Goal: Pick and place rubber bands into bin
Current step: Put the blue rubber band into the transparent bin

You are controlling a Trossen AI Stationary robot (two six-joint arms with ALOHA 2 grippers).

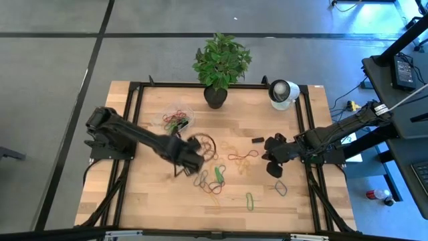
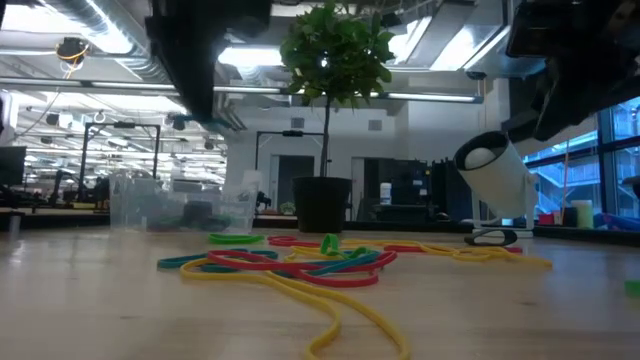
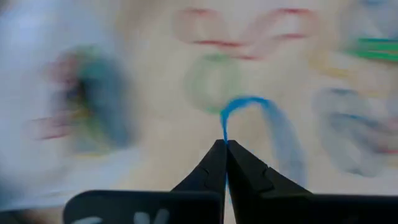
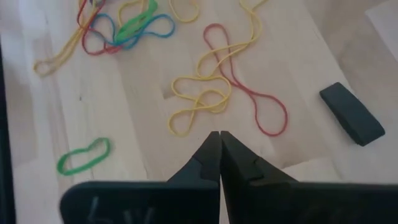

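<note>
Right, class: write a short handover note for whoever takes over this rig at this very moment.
Left gripper: jaws shut on a blue band, lifted mid-table.
Right gripper: jaws shut, empty, waiting at the table's right side above loose bands.
Bin: back left of the table, beside the plant pot, a few bands already in it.
Left to do: drop the blue band in the bin, then clear the loose bands spread over the centre and right.
</note>
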